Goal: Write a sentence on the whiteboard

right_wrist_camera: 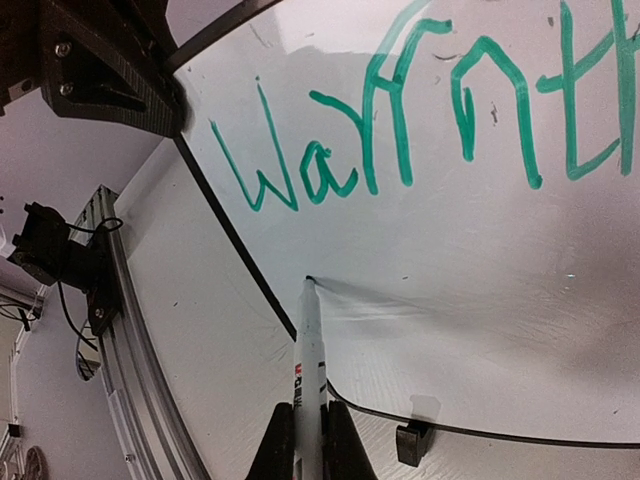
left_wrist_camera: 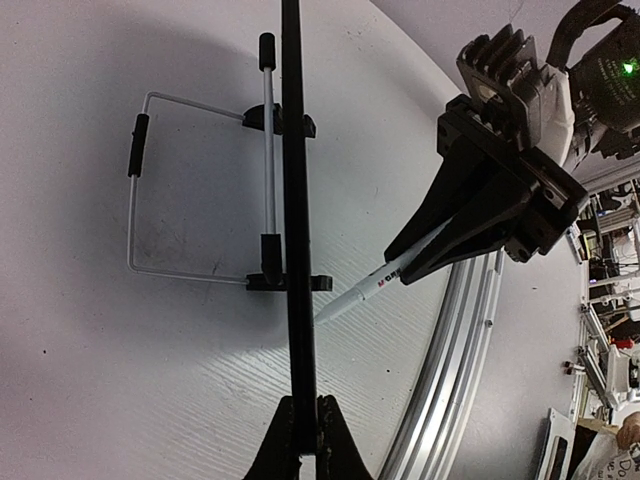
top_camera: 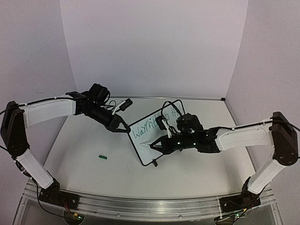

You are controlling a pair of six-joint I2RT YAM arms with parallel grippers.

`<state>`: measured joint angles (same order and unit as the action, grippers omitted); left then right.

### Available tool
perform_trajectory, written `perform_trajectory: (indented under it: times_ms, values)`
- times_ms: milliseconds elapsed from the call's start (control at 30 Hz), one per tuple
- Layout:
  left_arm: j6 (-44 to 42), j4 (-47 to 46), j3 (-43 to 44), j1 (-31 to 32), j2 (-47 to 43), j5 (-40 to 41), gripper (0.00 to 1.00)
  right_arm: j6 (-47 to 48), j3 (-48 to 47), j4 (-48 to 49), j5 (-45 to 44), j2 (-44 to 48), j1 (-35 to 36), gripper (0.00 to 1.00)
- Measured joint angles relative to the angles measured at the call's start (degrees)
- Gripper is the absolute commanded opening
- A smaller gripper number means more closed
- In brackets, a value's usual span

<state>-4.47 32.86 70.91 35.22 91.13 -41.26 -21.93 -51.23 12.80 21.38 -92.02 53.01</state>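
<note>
Here, your right gripper (right_wrist_camera: 308, 430) sits at the bottom centre of its wrist view, jaws pinched on a white marker (right_wrist_camera: 310, 345) whose tip meets the whiteboard (right_wrist_camera: 450, 270) below green lettering (right_wrist_camera: 300, 180). Your left gripper (left_wrist_camera: 303, 425) is closed on the board's black edge. In the overhead view the board stands mid-frame, a small green object (top_camera: 103, 157) lying to its lower left.

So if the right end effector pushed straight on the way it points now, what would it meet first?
The whiteboard: the marker in the right end effector has its tip at the white surface, just below the green writing, apparently touching.
</note>
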Motion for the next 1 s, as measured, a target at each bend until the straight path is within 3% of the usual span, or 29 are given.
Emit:
perform_trajectory:
  times_ms: [467,1000]
  values:
    - [0.0,-0.1,0.0,0.0,0.0,0.5,0.0,0.0,-0.6,-0.9,1.7,-1.6,0.0,0.0]
    - [0.0,-0.4,0.0,0.2,0.0,0.5,0.0,0.0,-0.1,-3.6,-2.7,0.8,0.1,0.0]
